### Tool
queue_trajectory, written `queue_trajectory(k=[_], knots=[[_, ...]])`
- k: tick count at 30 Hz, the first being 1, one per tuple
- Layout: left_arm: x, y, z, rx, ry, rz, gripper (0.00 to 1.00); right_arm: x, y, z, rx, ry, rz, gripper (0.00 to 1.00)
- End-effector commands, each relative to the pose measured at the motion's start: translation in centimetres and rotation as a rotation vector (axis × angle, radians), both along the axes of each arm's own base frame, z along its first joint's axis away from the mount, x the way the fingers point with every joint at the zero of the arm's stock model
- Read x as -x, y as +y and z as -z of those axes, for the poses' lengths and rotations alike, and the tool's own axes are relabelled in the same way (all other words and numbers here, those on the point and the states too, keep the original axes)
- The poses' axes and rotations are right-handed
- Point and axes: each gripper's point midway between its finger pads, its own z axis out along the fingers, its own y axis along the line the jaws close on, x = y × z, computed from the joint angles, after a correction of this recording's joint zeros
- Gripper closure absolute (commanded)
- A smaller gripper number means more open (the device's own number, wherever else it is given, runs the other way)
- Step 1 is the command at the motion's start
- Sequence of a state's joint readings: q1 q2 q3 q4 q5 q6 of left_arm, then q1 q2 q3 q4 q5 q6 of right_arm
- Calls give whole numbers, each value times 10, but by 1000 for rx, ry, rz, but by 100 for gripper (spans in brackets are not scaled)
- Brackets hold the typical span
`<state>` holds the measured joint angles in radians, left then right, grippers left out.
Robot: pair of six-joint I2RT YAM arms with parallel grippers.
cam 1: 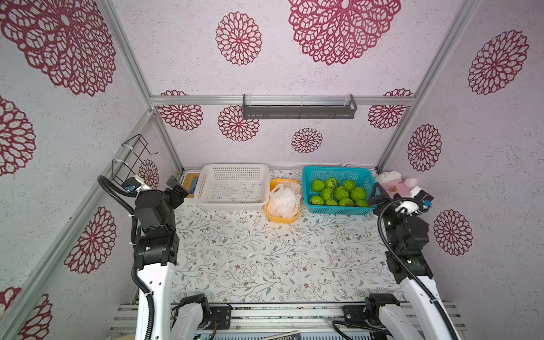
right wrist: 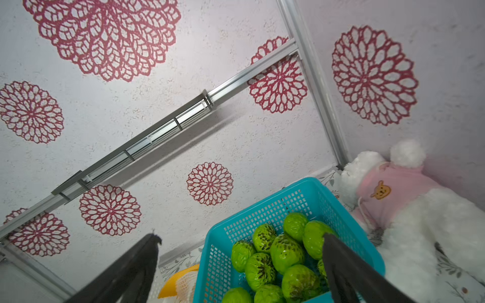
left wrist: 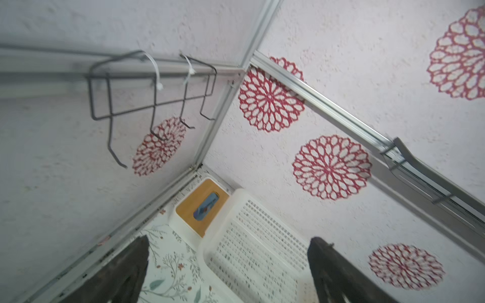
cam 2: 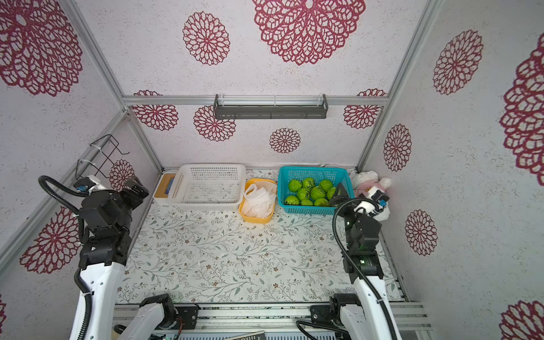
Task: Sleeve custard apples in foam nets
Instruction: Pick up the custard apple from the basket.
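1. Looking down into a booth papered in pale grey with red flower medallions, and onto a bench (cam 1: 265, 259) printed with leafy sprigs, in the lower middle of both top views.
2. Finding the custard apples (cam 1: 341, 192) right of centre in both top views, heaped bare and green inside a teal basket (cam 1: 338, 210) at the back of the bench.
3. Spotting the foam nets (cam 1: 284, 200) at frame centre, just left of that basket, lying white and crumpled together in a yellow tray (cam 1: 281, 219).
4. Noting a white basket (cam 1: 235, 207) further left, just beside the yellow tray, and a white box (cam 1: 188, 176) with a tan lid beyond it, toward the left wall.
5. Seeing a plush toy (cam 1: 393, 185) in white and pink at the right end of the row, against the right wall.
6. Tracing the left claw (cam 1: 177, 188) at mid-left of the frame, near the left end of the white basket; reading it as spread wide and gripping nothing, with its dark fingers (left wrist: 126, 270) well apart in the left wrist view and the white basket showing between them.
7. Tracing the right claw (cam 1: 376, 195) at mid-right, at the right end of the teal basket and in front of the plush toy; reading it too as spread wide and holding nothing, with custard apples showing between its fingers in the right wrist view.
8. Picking out a grey shelf rack (cam 1: 298, 110) on the back wall above centre, and a black wire rack (cam 1: 132, 159) on the left wall.
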<state>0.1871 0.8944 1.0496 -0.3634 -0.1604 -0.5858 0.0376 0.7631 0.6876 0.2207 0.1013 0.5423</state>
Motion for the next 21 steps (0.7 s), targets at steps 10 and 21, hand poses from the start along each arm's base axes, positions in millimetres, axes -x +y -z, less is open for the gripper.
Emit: queue_trajectory(k=[10,21], knots=[[-50,-197,32,-202,317,623,3,-74,36,84,86,600,-231,1],[-69,-314,73,-236,368,917,3,-154,13,175,200,1036,-158,3]])
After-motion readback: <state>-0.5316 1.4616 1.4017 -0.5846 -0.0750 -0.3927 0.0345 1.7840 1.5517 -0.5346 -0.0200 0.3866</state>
